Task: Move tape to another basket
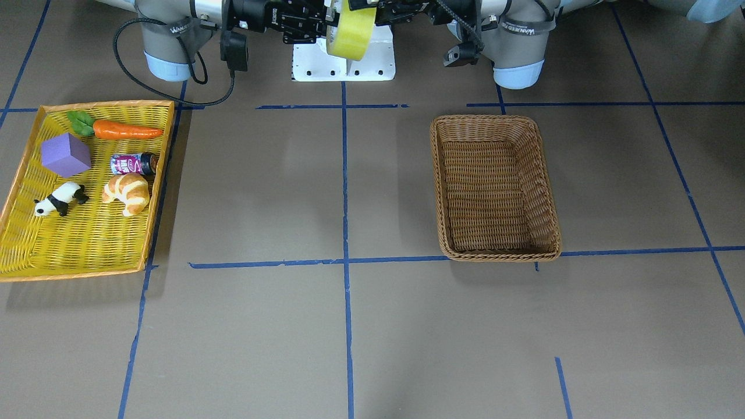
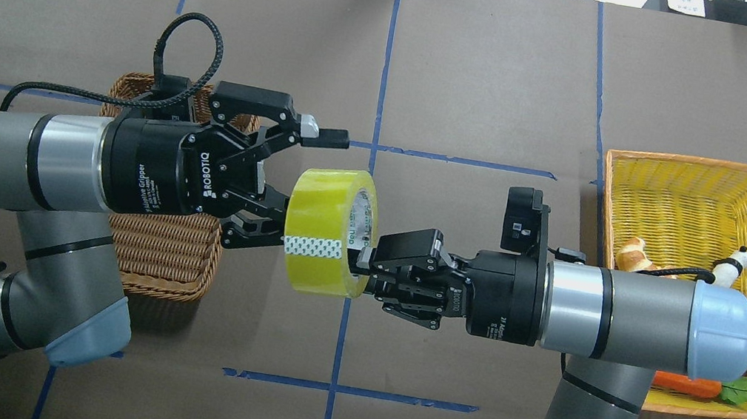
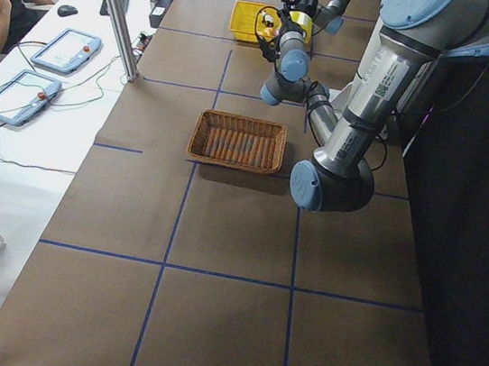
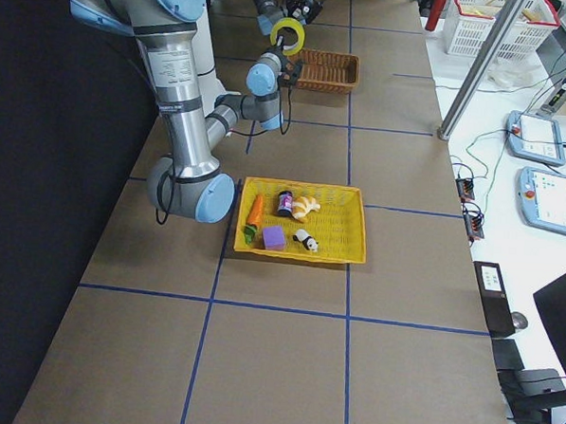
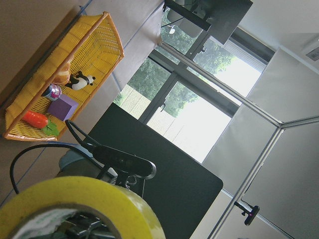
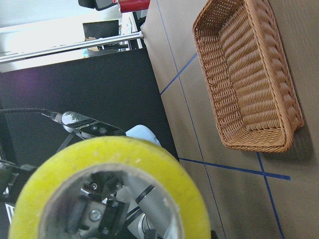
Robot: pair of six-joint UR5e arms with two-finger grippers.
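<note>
A: Biggest first. What's the surface?
B: Brown table point(image 1: 407, 337) with blue lines point(image 1: 345, 174) in a grid. Both arms reach in over its middle, close to the robot's base.

A: Containers?
B: Yellow tray point(image 1: 87, 244) with an orange rim, on the robot's right side. Brown wicker basket point(image 1: 490, 120) on its left side, flat on the table and well apart from the tray.

A: Where's the tape?
B: The tape point(image 2: 329, 229) is up in the air between the two grippers, over the centre line. It sits between basket and tray, in neither. It stands on edge with the core opening turned toward the right arm.

A: Who's got it?
B: Right gripper point(image 2: 368, 268) is clamped on the roll's wall, at the rim that faces it. Left gripper point(image 2: 299, 183) has its jaws spread wide. The upper finger sits beyond the roll's far edge and clear of it. The lower finger runs in at the roll's left face — can't tell if it touches.

A: Small stuff?
B: All in the tray: purple cube point(image 1: 66, 155), carrot point(image 1: 125, 130) with green leaves, croissant point(image 1: 127, 194), can point(image 1: 134, 164) on its side, toy panda point(image 1: 58, 199). The can lies just above the croissant in the front-facing view, and the panda is beside the croissant.
</note>
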